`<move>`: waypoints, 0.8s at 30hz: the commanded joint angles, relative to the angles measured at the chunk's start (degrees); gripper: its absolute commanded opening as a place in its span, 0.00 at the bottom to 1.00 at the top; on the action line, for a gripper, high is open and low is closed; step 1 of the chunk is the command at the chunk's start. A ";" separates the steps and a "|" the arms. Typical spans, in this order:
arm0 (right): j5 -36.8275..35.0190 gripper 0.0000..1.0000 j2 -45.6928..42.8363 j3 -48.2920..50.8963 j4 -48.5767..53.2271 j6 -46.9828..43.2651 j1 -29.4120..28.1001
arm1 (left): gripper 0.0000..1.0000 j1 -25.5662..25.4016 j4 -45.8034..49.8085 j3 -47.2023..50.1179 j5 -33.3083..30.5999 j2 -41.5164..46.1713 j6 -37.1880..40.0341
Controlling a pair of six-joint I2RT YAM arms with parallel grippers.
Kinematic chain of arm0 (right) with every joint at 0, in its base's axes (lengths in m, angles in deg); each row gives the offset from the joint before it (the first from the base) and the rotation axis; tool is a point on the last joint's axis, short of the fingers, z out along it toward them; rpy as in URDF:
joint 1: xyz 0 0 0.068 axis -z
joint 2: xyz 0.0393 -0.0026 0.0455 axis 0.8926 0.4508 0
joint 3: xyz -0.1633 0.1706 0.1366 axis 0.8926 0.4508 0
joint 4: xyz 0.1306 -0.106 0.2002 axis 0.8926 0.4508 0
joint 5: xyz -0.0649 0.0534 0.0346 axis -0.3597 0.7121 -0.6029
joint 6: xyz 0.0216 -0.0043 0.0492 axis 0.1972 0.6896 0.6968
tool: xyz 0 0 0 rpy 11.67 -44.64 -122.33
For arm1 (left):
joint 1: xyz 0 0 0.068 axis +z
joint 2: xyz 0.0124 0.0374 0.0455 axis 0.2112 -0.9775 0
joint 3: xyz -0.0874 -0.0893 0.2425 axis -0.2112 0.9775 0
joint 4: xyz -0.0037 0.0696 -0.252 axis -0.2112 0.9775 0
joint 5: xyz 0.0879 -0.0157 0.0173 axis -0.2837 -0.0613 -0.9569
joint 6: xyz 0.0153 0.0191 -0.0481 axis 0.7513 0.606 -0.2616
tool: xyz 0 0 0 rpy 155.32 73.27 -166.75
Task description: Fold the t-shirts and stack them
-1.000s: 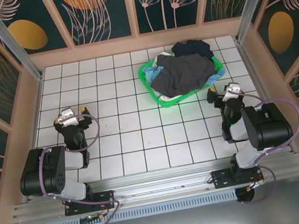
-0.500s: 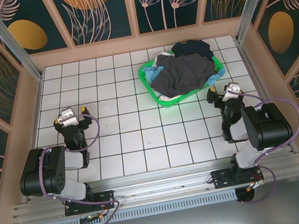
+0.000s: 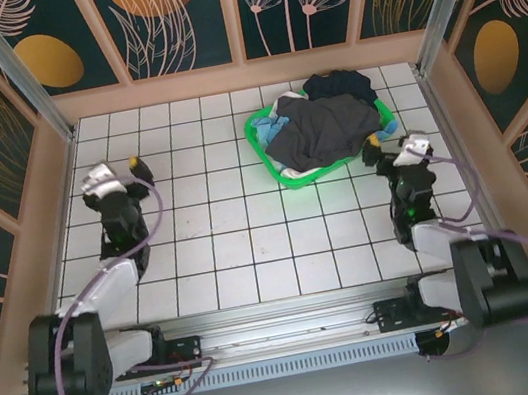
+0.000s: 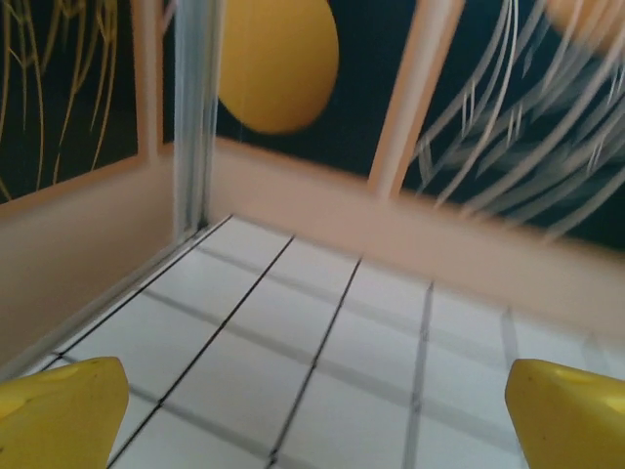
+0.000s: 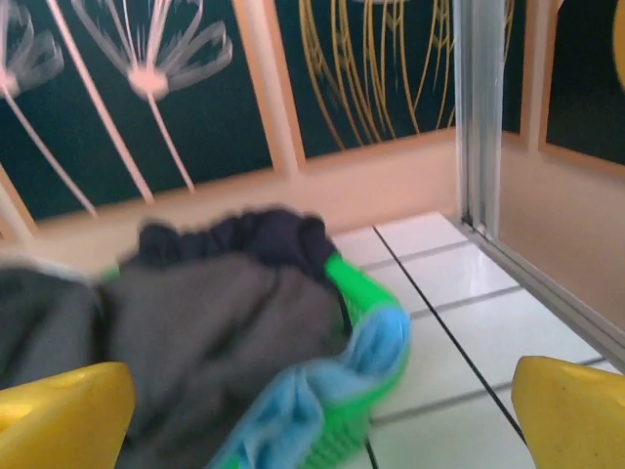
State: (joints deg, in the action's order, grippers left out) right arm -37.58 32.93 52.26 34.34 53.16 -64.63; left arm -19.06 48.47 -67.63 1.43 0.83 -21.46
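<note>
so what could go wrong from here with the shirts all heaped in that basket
1. The charcoal-grey t-shirt lies on top of the heap in the green basket, with the light blue t-shirt and navy t-shirt bunched around it. Lifting it may drag those along or shift the basket.
2. The light blue t-shirt drapes over the rim in front of the open right gripper, so a grasp there could pinch plastic with cloth.
</note>
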 commanded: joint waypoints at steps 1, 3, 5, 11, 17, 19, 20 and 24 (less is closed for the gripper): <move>22.94 0.99 -2.27 -3.50 11.06 15.23 9.70 | 0.99 -0.03 19.60 -2.94 0.64 2.37 -19.72; 31.51 0.99 1.10 -4.78 9.67 25.25 16.08 | 0.99 -0.07 17.75 -1.64 5.99 3.44 -20.88; 37.50 0.99 5.80 -7.28 11.14 28.77 19.87 | 0.99 -0.07 15.73 -0.27 9.67 4.40 -21.26; 35.14 0.99 24.09 -29.51 40.82 20.90 19.00 | 0.99 -0.07 20.86 -1.53 16.24 4.00 -23.44; 36.62 0.86 34.80 -37.86 40.46 20.24 16.31 | 0.99 -0.06 21.80 -2.31 23.15 2.53 -20.16; 38.45 0.82 37.85 -40.58 41.92 19.94 14.58 | 0.99 -0.05 22.75 -3.39 24.89 1.56 -18.93; 37.48 0.79 38.98 -42.07 43.57 19.28 13.20 | 0.99 -0.07 23.42 -4.21 25.52 0.95 -18.32; 34.77 0.64 41.25 -44.88 46.66 18.09 7.65 | 0.99 -0.07 25.24 -6.95 27.39 -0.89 -15.66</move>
State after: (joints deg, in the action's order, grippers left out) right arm -4.47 73.58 9.86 76.83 72.20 -53.49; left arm -19.06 71.97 -71.41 25.41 0.81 -40.30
